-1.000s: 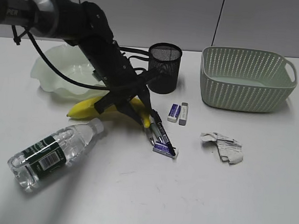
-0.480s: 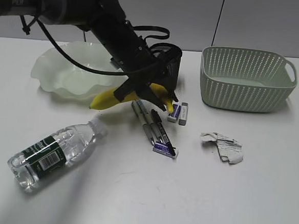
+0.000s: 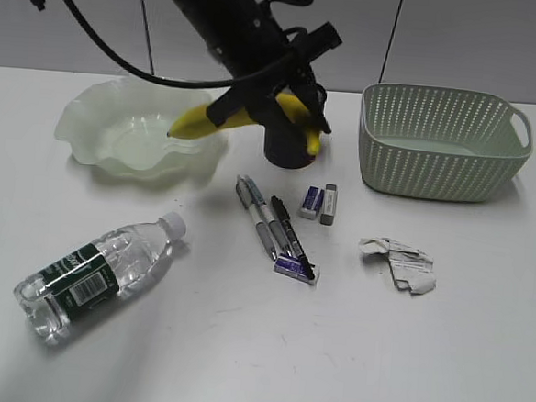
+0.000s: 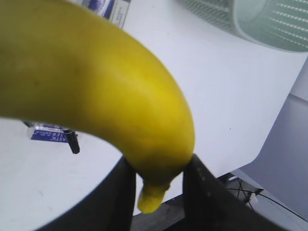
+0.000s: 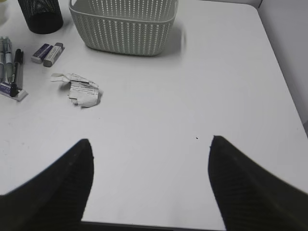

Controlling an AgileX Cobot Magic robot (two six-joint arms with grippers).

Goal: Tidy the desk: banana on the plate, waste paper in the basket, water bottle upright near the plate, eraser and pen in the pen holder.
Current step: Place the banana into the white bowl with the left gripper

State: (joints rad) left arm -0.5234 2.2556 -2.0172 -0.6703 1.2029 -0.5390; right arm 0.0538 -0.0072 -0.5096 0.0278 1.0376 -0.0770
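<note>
Banana (image 3: 246,117), clamped in left end effector (image 3: 257,99), has risen off the desk (image 3: 239,346).

Yellow banana (image 3: 246,117); sage-green perforated basket (image 3: 442,144).

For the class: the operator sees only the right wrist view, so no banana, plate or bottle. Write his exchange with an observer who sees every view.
Operator: Where is the banana?
Observer: The left gripper holds the banana in the air in front of the pen holder, with one tip near the plate.
Operator: Is anything on the plate?
Observer: No, it is bare.
Operator: And the water bottle?
Observer: The water bottle lies on its side on the desk, nearer the camera than the plate.
</note>
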